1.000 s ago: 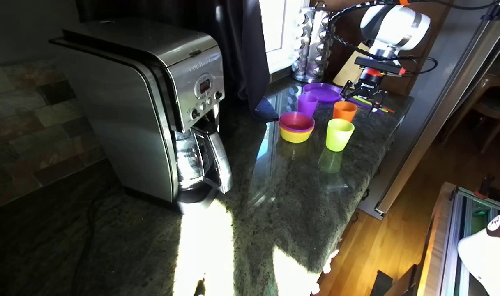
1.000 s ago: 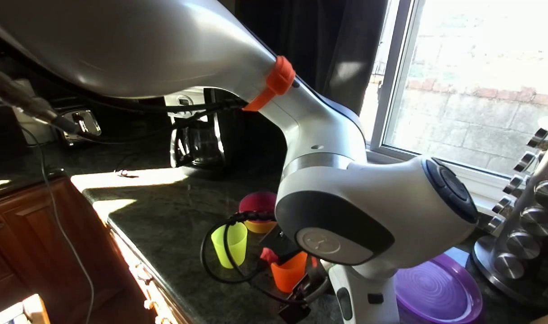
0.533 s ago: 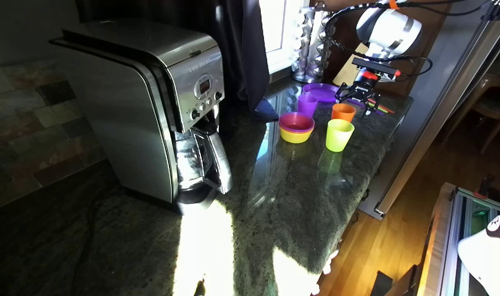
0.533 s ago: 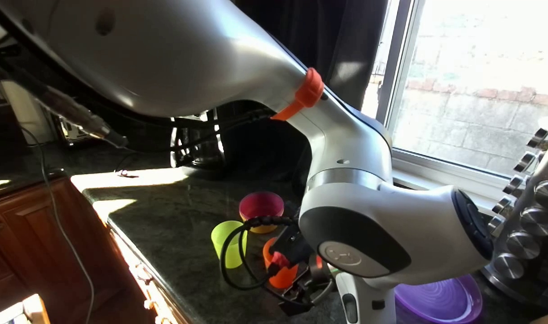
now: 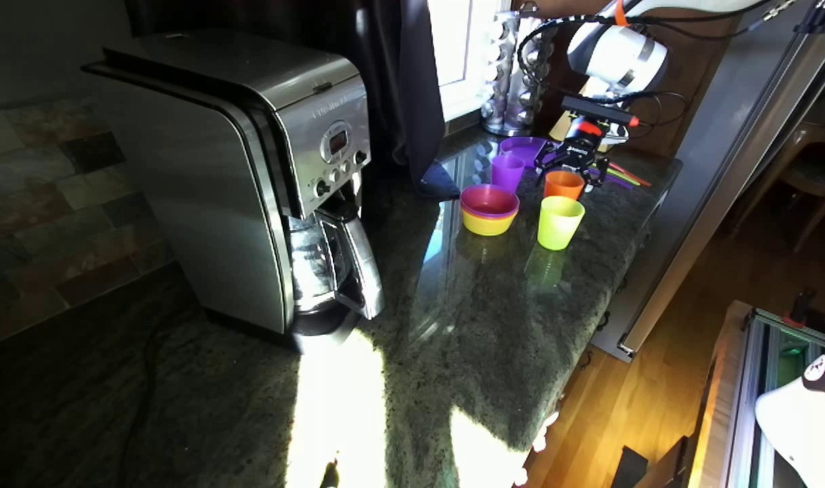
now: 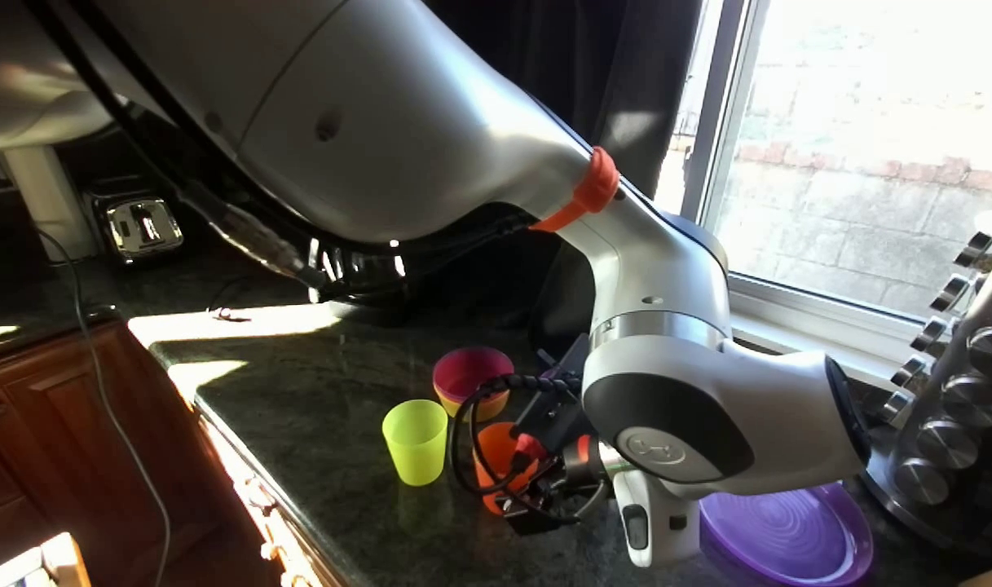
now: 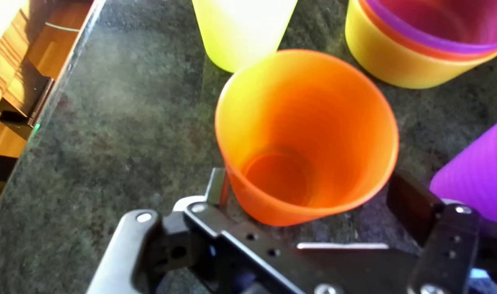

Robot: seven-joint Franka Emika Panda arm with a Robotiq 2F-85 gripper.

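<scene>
1. We note a tabletop of dark, mottled, glossy stone.
2. Well inward of its room-side edge we find an orange cup: upright, smooth, tapered, round-rimmed, yellowish inside along one wall.
3. We record the gripper, jaws apart, astride the cup; contact unconfirmed.

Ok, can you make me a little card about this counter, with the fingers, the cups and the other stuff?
Fingers: open, one each side of the orange cup in the wrist view
Touching it: can't tell
Other cups: lime cup, purple cup, both upright
Bowls: nested stack, yellow one outermost
Plate: purple
Machine: coffee maker
</scene>
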